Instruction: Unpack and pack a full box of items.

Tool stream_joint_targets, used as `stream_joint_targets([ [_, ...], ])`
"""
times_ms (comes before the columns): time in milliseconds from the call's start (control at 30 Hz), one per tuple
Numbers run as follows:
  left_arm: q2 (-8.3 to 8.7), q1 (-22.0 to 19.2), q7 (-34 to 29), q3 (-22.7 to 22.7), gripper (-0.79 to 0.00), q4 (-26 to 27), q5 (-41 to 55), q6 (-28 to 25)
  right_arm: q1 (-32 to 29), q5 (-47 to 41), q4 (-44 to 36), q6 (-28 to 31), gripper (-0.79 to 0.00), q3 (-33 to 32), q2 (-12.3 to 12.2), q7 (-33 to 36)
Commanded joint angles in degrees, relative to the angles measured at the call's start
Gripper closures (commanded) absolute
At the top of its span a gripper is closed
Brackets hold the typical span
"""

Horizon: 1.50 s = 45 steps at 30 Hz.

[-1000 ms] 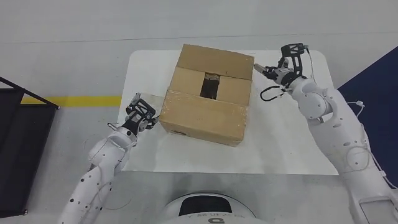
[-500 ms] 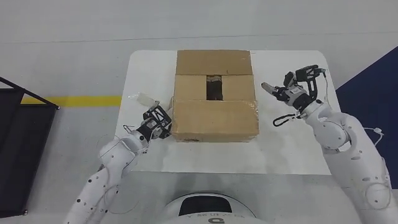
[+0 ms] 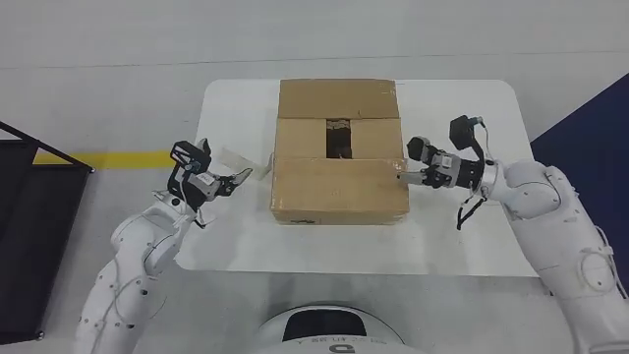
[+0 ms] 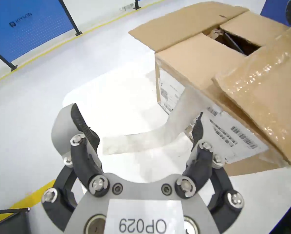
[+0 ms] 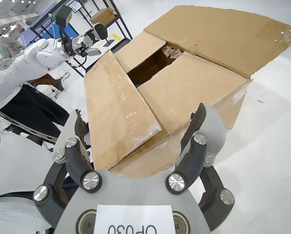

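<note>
A brown cardboard box (image 3: 339, 189) stands in the middle of the white table (image 3: 462, 241). Its far flap (image 3: 339, 98) is folded outward. The two side flaps leave a dark gap (image 3: 337, 139) where crumpled paper (image 5: 171, 51) shows. The near flap (image 5: 116, 103), covered in clear tape, lies over them. My left gripper (image 3: 224, 167) (image 4: 140, 132) is open, just off the box's left side. A loose strip of tape (image 4: 164, 129) runs from the box corner into the space between its fingers. My right gripper (image 3: 411, 165) (image 5: 139, 122) is open at the box's right side, its fingers by the middle of that side.
A black rack (image 3: 29, 216) stands on the floor beyond the table's left side, by a yellow floor line (image 3: 118, 159). A blue panel (image 3: 590, 118) is off the table's right edge. Bare table lies in front of the box and to both sides.
The box has turned square to the table. My left gripper has risen a little and turned. My right gripper has come in from the far right to the box's side.
</note>
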<state>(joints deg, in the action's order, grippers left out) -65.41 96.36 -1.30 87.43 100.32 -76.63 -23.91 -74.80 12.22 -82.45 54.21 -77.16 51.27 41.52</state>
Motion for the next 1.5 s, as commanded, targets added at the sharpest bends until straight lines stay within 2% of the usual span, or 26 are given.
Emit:
stream_joint_targets([
  [0,0.08,0.1,0.0,0.5,-0.785,-0.2,0.4,-0.2,0.9,-3.0,0.6,0.4,-0.785,1.4,-0.1,2.7],
  [100,0.1,0.2,0.0,0.6,-0.785,-0.4,0.5,-0.3,2.3,-8.5,1.3,2.4,-0.785,4.0,-0.4,6.2],
  [233,0.1,0.2,0.0,0.6,-0.785,-0.4,0.5,-0.3,3.9,-14.6,0.4,3.3,-0.785,10.3,-2.1,5.3],
  [367,0.1,0.2,0.0,0.6,-0.785,-0.4,0.5,-0.3,6.1,-21.3,-1.6,3.8,-0.785,16.7,-5.3,4.8],
  [533,0.1,0.2,0.0,0.6,-0.785,-0.4,0.5,-0.3,7.1,-25.0,-5.5,3.8,-0.785,20.8,-9.7,4.8],
  [667,0.1,0.2,0.0,0.6,-0.785,-0.4,0.5,-0.3,7.2,-27.3,-5.8,3.8,-0.785,20.0,-12.4,4.8],
  [800,0.1,0.2,0.0,0.6,-0.785,-0.4,0.5,-0.3,5.3,-27.8,-7.1,3.8,-0.785,16.6,-13.8,4.8],
  [933,0.1,0.2,0.0,0.6,-0.785,-0.4,0.5,-0.3,2.5,-28.3,-4.7,3.8,-0.785,11.5,-14.3,4.7],
  [1067,0.1,0.2,0.0,0.6,-0.785,-0.4,0.3,-0.1,0.6,-19.6,0.8,3.8,-0.785,7.3,-13.6,-2.8],
  [1233,0.01,-1.3,1.6,-2.7,-0.785,-1.4,-9.1,3.7,0.2,-6.7,2.0,2.1,-0.785,7.7,-12.0,-12.3],
  [1467,-0.29,-4.3,1.3,-6.0,-0.785,-3.5,-9.9,2.8,-1.0,0.9,2.1,0.7,-0.785,7.9,-10.8,-19.9],
])
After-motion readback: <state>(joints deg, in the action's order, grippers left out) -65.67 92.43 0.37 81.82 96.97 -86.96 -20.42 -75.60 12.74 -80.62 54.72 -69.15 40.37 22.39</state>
